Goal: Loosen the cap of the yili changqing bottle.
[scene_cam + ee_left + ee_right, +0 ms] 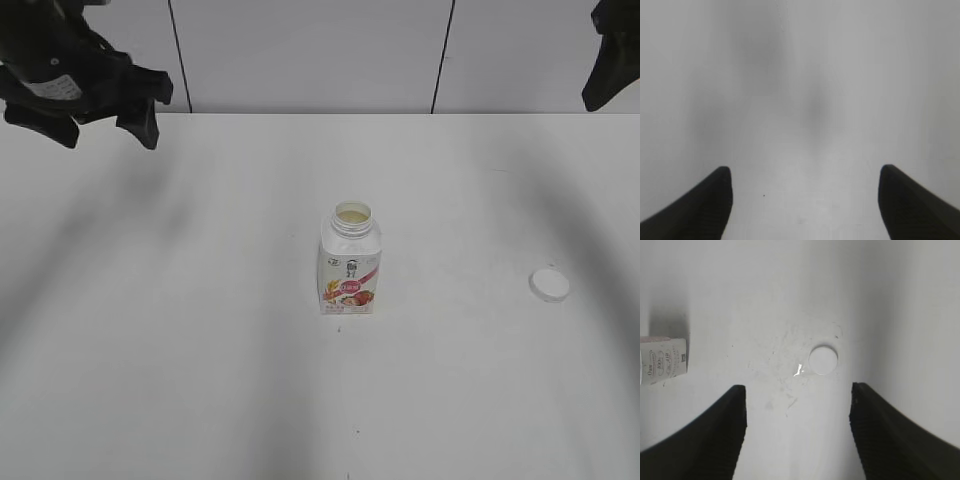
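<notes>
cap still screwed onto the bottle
No, the cap lies on the table to the right of the open bottle.

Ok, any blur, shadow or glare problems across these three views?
Exterior view: sharp on the bottle and cap, with broad soft arm shadows on the table. Left wrist view: hazy, only grey shadow smudges between the open left gripper. Right wrist view: cap nearly blends into the bright tabletop; the right gripper looks soft.
</notes>
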`<act>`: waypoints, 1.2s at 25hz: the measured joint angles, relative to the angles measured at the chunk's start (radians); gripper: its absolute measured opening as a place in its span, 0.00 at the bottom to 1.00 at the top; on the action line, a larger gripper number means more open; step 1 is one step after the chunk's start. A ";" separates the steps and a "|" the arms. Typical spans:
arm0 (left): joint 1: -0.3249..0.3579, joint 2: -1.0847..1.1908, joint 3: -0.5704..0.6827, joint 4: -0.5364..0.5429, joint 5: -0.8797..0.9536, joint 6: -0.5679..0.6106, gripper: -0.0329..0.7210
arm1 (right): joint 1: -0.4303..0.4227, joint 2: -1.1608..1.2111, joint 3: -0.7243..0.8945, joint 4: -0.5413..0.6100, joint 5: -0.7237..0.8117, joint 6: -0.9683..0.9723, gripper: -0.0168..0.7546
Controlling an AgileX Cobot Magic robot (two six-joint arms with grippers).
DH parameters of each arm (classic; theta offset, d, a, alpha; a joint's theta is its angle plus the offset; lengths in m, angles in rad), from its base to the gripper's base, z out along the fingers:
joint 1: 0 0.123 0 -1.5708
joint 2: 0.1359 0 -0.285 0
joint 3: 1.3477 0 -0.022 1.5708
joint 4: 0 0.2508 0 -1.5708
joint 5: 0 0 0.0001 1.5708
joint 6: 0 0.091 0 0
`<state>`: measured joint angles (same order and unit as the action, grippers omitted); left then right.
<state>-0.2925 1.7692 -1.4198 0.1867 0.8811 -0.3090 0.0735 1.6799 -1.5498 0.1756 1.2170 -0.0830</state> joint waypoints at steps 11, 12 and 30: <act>0.004 0.000 -0.016 -0.026 0.180 0.000 0.77 | 0.000 0.000 0.000 0.000 0.000 0.000 0.69; 0.005 0.000 -0.016 -0.027 0.189 0.000 0.77 | 0.000 0.000 0.000 0.000 0.000 0.000 0.69; 0.005 -0.138 0.158 -0.028 0.260 0.000 0.77 | 0.000 -0.190 0.225 0.012 0.000 0.000 0.69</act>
<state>-0.2875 1.6312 -1.2616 0.1590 1.1408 -0.3090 0.0735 1.4894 -1.3244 0.1877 1.2170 -0.0830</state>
